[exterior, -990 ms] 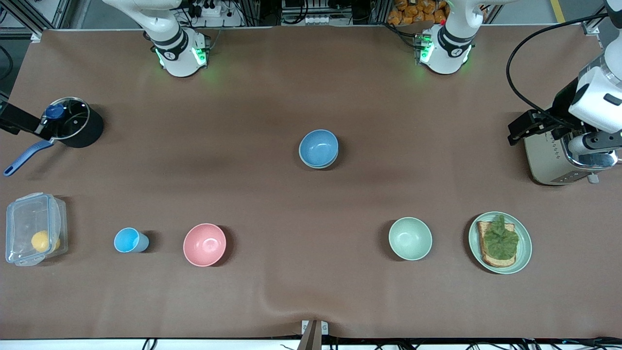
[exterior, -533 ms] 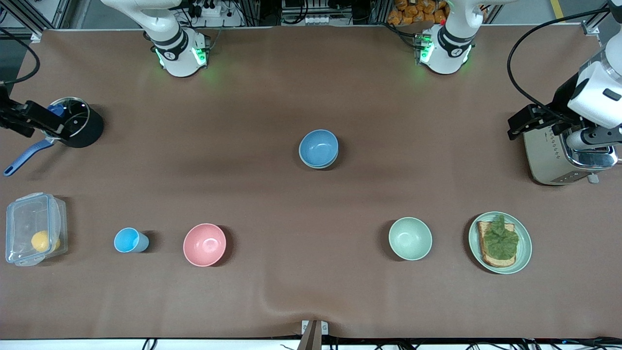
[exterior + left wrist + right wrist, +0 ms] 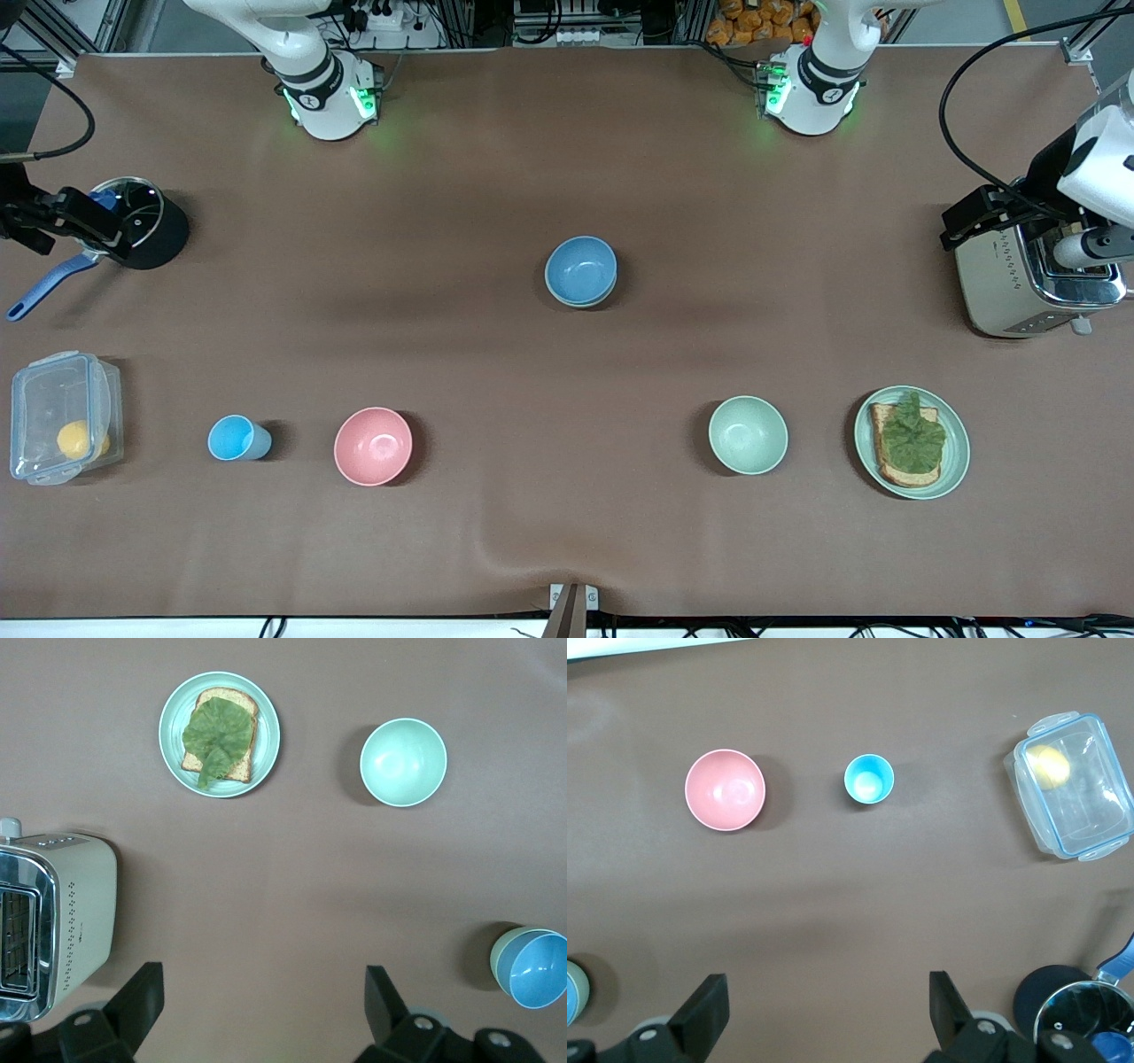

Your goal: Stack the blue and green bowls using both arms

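The blue bowl [image 3: 580, 268] sits nested in the pale sage-green bowl in the middle of the table. In the left wrist view the blue bowl [image 3: 534, 970] shows the green bowl's rim [image 3: 498, 958] around it. My left gripper [image 3: 967, 219] is open and empty, up over the toaster at the left arm's end; its wrist view shows bare table between the fingers [image 3: 263, 1001]. My right gripper [image 3: 84, 226] is open and empty, up over the black pot at the right arm's end [image 3: 826, 1001].
A second, mintier green bowl [image 3: 748, 434] and a green plate with toast [image 3: 912, 442] lie nearer the front camera. A pink bowl [image 3: 373, 446], a small blue cup [image 3: 232, 438], a clear box [image 3: 60, 416], a black pot [image 3: 142, 223] and a toaster [image 3: 1028, 283] stand around.
Both grippers have drifted a little: the left one toward its end of the table and the bases, the right one slightly inward over the pot. The bowls have not moved.
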Controlling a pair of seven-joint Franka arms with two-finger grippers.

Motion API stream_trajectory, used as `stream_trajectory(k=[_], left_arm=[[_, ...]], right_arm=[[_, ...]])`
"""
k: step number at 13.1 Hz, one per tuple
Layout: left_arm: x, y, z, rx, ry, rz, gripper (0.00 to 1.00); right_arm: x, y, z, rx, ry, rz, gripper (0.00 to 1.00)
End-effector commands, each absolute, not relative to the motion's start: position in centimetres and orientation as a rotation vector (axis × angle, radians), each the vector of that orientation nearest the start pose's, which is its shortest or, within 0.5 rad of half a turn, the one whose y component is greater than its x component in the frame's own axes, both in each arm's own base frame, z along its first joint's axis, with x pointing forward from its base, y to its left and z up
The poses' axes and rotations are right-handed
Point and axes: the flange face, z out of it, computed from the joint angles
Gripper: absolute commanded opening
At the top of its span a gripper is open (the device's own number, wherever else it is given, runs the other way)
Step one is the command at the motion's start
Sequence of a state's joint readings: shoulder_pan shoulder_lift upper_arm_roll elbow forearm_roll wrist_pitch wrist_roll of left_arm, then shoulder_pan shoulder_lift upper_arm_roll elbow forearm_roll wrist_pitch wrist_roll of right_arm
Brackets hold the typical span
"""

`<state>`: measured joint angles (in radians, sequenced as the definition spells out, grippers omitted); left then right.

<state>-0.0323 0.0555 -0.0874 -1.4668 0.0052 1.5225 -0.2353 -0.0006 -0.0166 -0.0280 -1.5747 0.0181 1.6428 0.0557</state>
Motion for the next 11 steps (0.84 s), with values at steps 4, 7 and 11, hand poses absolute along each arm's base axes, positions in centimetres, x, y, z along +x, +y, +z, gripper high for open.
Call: stream_trajectory(k=[4, 7, 11], left_arm=[[55.51, -6.72, 64.35, -3.160, -0.151, 0.013, 1.00], [55.49, -6.84, 64.41, -3.155, -0.149, 0.009, 1.00], [55.28, -6.70, 64.64, -3.143, -0.149, 0.021, 1.00]], right_arm=[[55.67, -1.21, 63.96, -3.136, 0.096, -0.142, 1.00], [55.73, -1.19, 63.89, -3.134, 0.099, -0.142, 1.00], [55.76, -1.28, 63.79, -3.134, 0.104, -0.137, 1.00]])
